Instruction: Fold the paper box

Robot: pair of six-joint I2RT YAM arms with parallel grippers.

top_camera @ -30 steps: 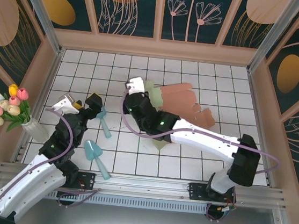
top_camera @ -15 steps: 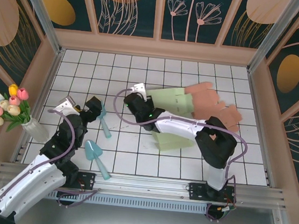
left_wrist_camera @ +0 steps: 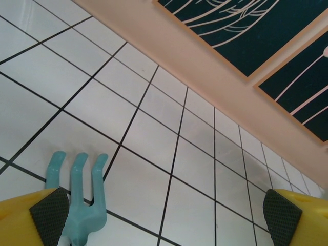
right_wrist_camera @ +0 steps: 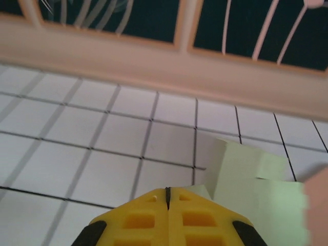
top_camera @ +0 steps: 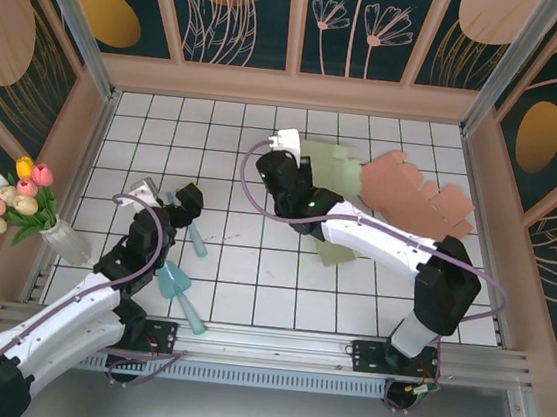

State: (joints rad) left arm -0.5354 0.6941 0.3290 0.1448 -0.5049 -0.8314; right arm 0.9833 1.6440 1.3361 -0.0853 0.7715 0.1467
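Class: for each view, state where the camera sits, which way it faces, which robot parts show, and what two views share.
Top external: above, behind the arms, looking down on the white tiled table; both arms, left gripper, right gripper.
Left wrist: on left arm, facing across the table to the wall; open yellow fingers.
Right wrist: on right arm, facing the wall; shut yellow fingers.
Shared: flat green-and-pink paper box, top and right wrist; teal plastic fork, top and left wrist.
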